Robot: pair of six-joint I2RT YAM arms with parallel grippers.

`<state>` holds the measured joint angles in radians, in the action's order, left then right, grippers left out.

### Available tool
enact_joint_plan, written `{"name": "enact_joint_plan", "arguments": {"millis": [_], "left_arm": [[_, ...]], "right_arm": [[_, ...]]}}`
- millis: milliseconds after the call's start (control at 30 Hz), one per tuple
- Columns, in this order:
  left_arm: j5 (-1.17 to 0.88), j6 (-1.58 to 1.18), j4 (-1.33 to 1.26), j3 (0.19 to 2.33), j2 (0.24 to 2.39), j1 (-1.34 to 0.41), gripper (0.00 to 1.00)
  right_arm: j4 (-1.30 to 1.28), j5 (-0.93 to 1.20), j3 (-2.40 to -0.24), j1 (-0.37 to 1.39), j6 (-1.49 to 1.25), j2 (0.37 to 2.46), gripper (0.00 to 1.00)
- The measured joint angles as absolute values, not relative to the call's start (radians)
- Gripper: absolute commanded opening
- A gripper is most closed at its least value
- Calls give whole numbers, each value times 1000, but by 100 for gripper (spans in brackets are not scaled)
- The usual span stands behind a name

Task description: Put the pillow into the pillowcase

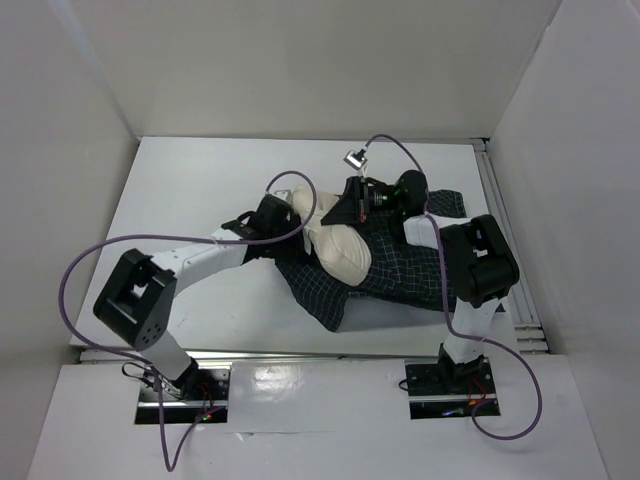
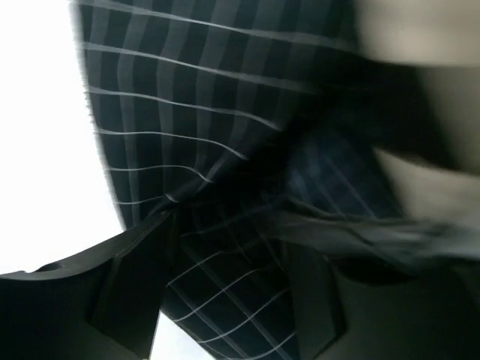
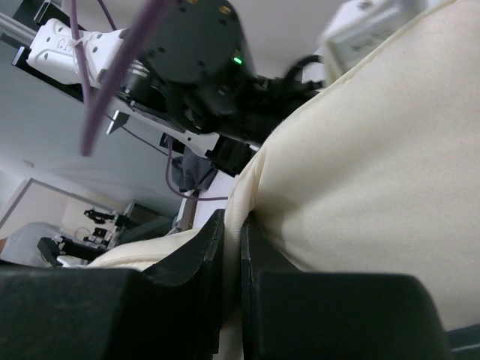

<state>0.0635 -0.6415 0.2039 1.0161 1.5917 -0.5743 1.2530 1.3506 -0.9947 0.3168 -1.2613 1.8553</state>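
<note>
The cream pillow (image 1: pixel 345 250) lies mid-table, its right part inside the dark checked pillowcase (image 1: pixel 400 268), which spreads to the right and toward the front. My right gripper (image 1: pixel 340 212) is at the pillow's middle. The right wrist view shows this gripper (image 3: pixel 232 221) shut on a fold of the pillow (image 3: pixel 375 150) along its seam. My left gripper (image 1: pixel 288 232) is at the pillow's left side by the pillowcase mouth. In the left wrist view its jaws (image 2: pixel 232 240) stand open, and checked pillowcase cloth (image 2: pixel 187 112) spans the gap. Blurred cream pillow (image 2: pixel 427 195) shows at the right.
White walls enclose the white table (image 1: pixel 200 200) on three sides. A metal rail (image 1: pixel 497 200) runs along the right edge. Purple cables (image 1: pixel 85 260) loop over both arms. My left arm (image 3: pixel 187 52) shows close behind the pillow in the right wrist view.
</note>
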Motion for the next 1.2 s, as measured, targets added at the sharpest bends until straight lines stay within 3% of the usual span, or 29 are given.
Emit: {"name": "enact_joint_plan", "arguments": {"millis": [100,200,233,267,333,600,867,1033,1200], "left_arm": [[140,-669,224,1048,1661,-593,79],[157,-684,208,1058,1698,-611,77],[157,-685,202,1060,1705,-613,69],[157,-686,201,1067,1714,-614,34],[166,-680,202,1090,1735,-616,0],[231,-633,194,1082,1712,-596,0],[233,-596,191,1040,1525,-365,0],[237,-570,190,1086,1525,-248,0],[153,-544,175,1108,1518,-255,1]], "right_arm": [[1253,1350,-1001,317,-1259,1855,0],[1253,1350,-1003,317,-1260,1855,0],[1253,1350,-1003,317,-1260,1855,0],[1253,1349,-1003,317,-1260,1855,0],[1253,1348,-1003,317,-1260,1855,0],[1254,1345,-992,316,-1263,1853,0],[1263,1336,-823,317,-1220,1812,0],[1229,1377,-678,318,-1031,1700,0],[1055,1338,-668,313,-797,1521,0]]}}
